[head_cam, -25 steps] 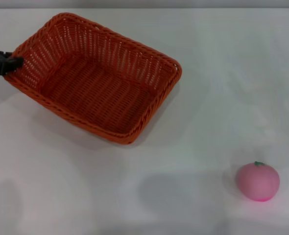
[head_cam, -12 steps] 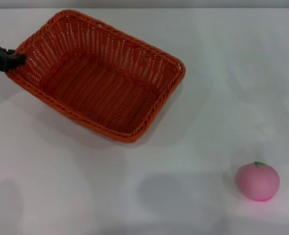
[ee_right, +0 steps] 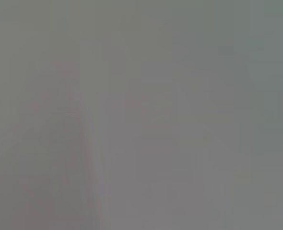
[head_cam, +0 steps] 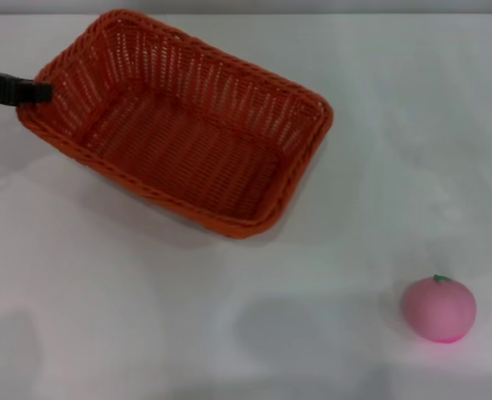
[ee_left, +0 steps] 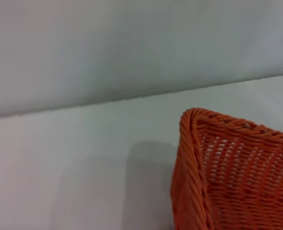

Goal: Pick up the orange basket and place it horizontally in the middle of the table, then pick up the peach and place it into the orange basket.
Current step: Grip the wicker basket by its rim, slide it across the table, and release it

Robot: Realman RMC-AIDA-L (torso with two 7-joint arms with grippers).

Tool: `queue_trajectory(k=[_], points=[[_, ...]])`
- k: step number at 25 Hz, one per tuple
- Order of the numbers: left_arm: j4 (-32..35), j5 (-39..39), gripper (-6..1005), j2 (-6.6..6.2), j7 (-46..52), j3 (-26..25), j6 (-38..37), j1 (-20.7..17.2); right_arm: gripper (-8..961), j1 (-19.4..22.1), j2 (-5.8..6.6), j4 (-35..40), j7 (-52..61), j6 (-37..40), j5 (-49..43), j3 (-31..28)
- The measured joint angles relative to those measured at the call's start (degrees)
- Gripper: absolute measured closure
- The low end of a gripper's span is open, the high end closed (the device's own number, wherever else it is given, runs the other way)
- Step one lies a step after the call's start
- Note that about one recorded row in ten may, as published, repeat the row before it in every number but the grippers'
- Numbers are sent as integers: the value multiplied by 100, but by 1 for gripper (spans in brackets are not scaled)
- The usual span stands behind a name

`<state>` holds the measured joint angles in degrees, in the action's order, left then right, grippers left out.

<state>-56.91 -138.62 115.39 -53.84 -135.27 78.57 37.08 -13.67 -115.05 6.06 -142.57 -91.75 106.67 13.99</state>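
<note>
The peach (head_cam: 439, 309) sits on the counter (head_cam: 146, 333) at the near right of the head view. It rests alone, with its small green stem at the top. It lies well apart from every other item.

Beyond the peach, toward the far left, stands the orange basket (head_cam: 179, 137). The basket occupies the far-left portion of the counter, left of centre. Its long axis runs diagonally, from the far left corner to the near right corner. The interior holds nothing, and the woven floor is fully exposed. A shadow falls on the counter along the near long side of the basket. Whether the basket floor touches the counter or is raised off it cannot be determined.

At the far left short end of the basket, the left hand (head_cam: 36, 92) enters from the left edge of the view. Its dark tip meets the braided rim at that end. The hand appears clamped on the rim, with its fingers closed narrowly around the weave.

The left wrist view shows one rounded corner of the orange basket (ee_left: 199, 158) with its braided rim and openwork wall. The counter (ee_left: 74, 158) extends behind the corner to a grey wall.

The right hand does not appear in any view. The right wrist view shows only a uniform grey field.
</note>
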Motion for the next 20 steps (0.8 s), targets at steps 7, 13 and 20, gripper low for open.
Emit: queue_trajectory(k=[7,13,20], points=[[-146,-27,816,123,1498,600,109,19,114,-90,2,47,-2,143,52,-3],[-659,-424,815,340,2780,1029,82,-12,114,-112,22,205,3,226,34,37],[-938,-522,816,376,3967,1718,-68,-35,114,-103,33,320,31,239,11,62]])
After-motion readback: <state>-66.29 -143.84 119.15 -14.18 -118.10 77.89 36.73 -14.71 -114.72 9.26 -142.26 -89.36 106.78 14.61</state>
